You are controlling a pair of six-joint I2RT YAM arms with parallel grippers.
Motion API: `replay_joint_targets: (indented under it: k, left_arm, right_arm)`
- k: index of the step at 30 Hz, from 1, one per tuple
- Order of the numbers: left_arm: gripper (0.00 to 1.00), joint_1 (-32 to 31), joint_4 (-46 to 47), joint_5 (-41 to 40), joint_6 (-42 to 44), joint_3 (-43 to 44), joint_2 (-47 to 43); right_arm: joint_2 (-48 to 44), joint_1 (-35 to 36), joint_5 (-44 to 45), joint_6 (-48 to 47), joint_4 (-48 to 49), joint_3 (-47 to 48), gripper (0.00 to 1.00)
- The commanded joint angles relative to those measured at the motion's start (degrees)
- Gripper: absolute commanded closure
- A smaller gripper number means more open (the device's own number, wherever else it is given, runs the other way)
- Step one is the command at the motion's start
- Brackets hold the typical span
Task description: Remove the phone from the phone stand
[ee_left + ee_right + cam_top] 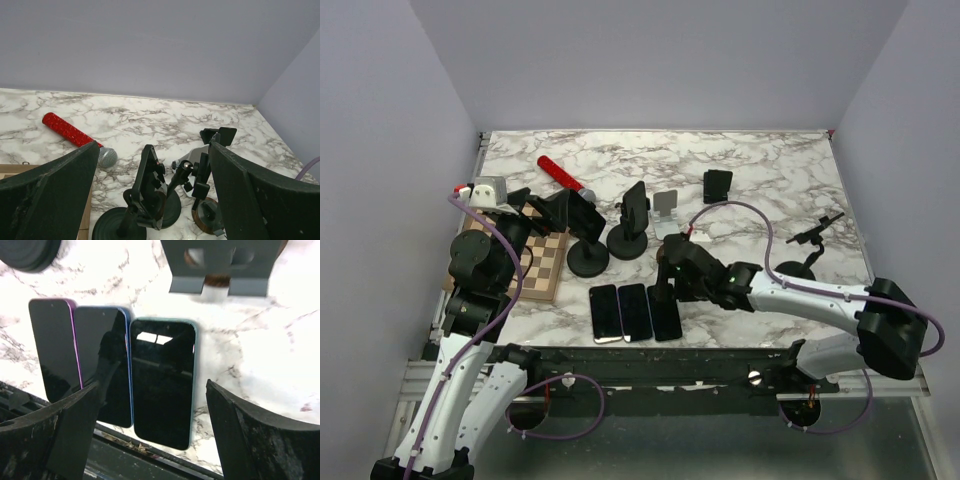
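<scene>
A dark phone (582,213) stands clamped in a black phone stand (588,260) with a round base. A second such stand (627,241) with a dark slab in its clamp (635,203) is just to its right. My left gripper (552,208) hovers open just left of them. In the left wrist view the clamped phone (146,180) shows edge-on between the wide jaws of that gripper (153,145). My right gripper (152,385) is open above a teal-edged phone (162,382) lying flat. Two more phones (102,365) (52,347) lie beside it near the front edge (635,312).
A red microphone (563,175) lies at the back left. A chessboard (535,262) sits under the left arm. A white stand (667,205), a black stand (717,185) and a small tripod arm (815,240) stand further right.
</scene>
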Motion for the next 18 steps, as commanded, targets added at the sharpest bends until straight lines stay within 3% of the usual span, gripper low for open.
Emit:
replay_joint_targets:
  k: [1,6,11,18]
  left_arm:
    - [0.02,0.37,0.18,-0.27,-0.08,-0.06,0.3]
    - [0.02,0.37,0.23,-0.23,-0.17,-0.15,0.5]
    - [0.02,0.37,0.3,-0.25,0.09,-0.12,0.82]
    - [0.02,0.4,0.87,2.78,0.45,-0.07,1.38]
  right_arm:
    - [-3.47,0.32,8.64,-9.21,-6.03,4.42,0.07]
    - [-3.4,-0.3,9.82,-20.22,-2.47,9.89,0.01]
    - [3.41,-4.29,6.03,-25.83,-2.16,20.73,0.0]
    - [8.52,-12.24,-11.51,-31.85,3.64,30.25,0.03]
